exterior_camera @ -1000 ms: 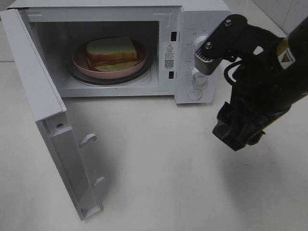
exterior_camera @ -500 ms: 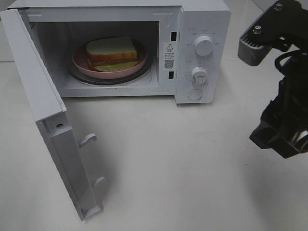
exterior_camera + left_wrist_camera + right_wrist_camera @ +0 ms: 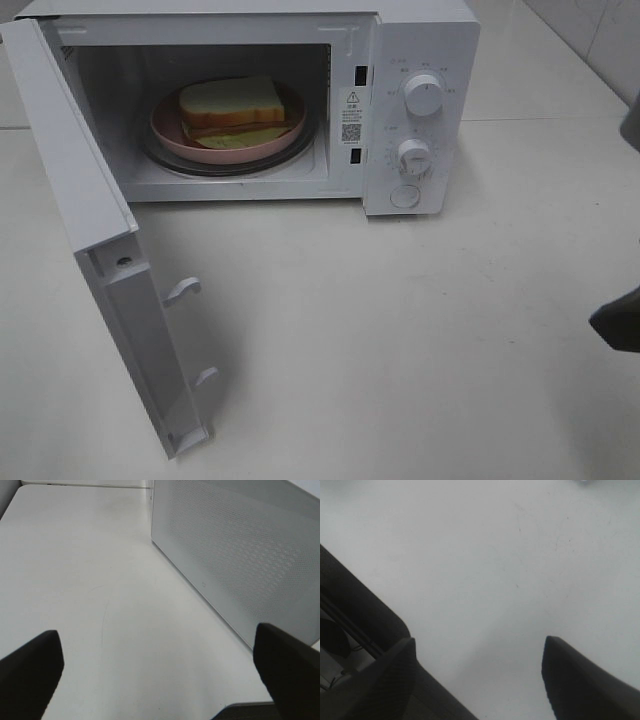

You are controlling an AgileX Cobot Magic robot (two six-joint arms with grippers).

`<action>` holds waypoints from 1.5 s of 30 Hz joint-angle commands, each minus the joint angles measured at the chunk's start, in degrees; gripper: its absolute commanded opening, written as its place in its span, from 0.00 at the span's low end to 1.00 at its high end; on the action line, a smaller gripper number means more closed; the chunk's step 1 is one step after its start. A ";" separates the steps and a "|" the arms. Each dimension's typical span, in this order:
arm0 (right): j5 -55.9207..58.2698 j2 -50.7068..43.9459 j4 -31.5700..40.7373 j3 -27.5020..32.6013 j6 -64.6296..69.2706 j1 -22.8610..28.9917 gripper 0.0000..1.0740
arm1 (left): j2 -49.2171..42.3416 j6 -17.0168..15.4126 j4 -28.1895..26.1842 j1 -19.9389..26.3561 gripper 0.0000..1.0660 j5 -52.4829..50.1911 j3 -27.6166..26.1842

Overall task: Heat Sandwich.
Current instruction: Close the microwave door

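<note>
Left fingers (image 3: 30, 672) wide, empty; right fingers (image 3: 585, 680) apart, empty.
Sandwich (image 3: 232, 103) on plate (image 3: 161, 127) in open microwave (image 3: 440, 50).

Sandwich (image 3: 232, 103) on plate (image 3: 170, 130) inside microwave (image 3: 440, 50), well left of and behind right gripper (image 3: 477, 647). Door (image 3: 90, 230) swung open on cavity's left. Upper knob (image 3: 423, 95) above lower knob (image 3: 413, 155), right of cavity. Left gripper (image 3: 157, 636) over table (image 3: 350, 330), microwave near it.
</note>
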 commanded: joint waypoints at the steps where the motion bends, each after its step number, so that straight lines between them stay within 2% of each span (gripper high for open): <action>1: 0.17 -1.89 0.52 1.66 2.46 -0.97 0.64 | -1.03 -0.17 -0.23 0.29 0.92 -0.63 0.06; 3: 0.46 -3.67 1.20 2.86 4.18 -3.78 0.64 | -1.03 -0.17 -0.23 0.29 0.92 -0.63 0.06; 5: 0.63 -6.93 1.60 4.58 4.64 -8.82 0.64 | -1.03 -0.17 -0.23 0.29 0.92 -0.63 0.06; 6: 0.63 -6.93 1.60 4.58 4.64 -8.82 0.64 | -1.03 -0.17 -0.23 0.29 0.92 -0.63 0.06; 8: 0.63 -9.40 1.60 5.79 4.64 -12.78 0.64 | -1.03 -0.17 -0.23 0.29 0.92 -0.63 0.06; 9: 0.63 -12.49 1.60 6.99 4.64 -16.44 0.64 | -1.03 -0.17 -0.23 0.29 0.92 -0.63 0.06; 10: 0.63 -12.49 1.60 6.99 4.64 -16.44 0.64 | -1.03 -0.17 -0.23 0.29 0.92 -0.63 0.06; 14: 0.63 -20.40 1.60 9.80 4.64 -23.15 0.64 | -1.03 -0.17 -0.23 0.29 0.92 -0.63 0.06; 19: 0.63 -26.59 1.83 12.20 6.13 -27.22 0.64 | -1.03 -0.17 -0.23 0.29 0.92 -0.63 0.06; 23: 1.43 -30.88 2.01 14.32 7.62 -29.45 0.64 | -1.03 -0.17 -0.23 0.29 0.92 -0.63 0.06; 31: 1.43 -38.33 2.01 14.27 7.62 -32.77 0.64 | -1.03 -0.17 -0.23 0.29 0.92 -0.63 0.06; 39: 1.43 -50.71 2.01 14.27 7.56 -35.70 0.64 | -1.03 -0.17 -0.23 0.29 0.92 -0.63 0.06; 45: 1.38 -51.45 2.01 14.27 7.45 -35.92 0.64 | -0.86 -0.23 -0.23 0.29 0.92 -0.69 0.06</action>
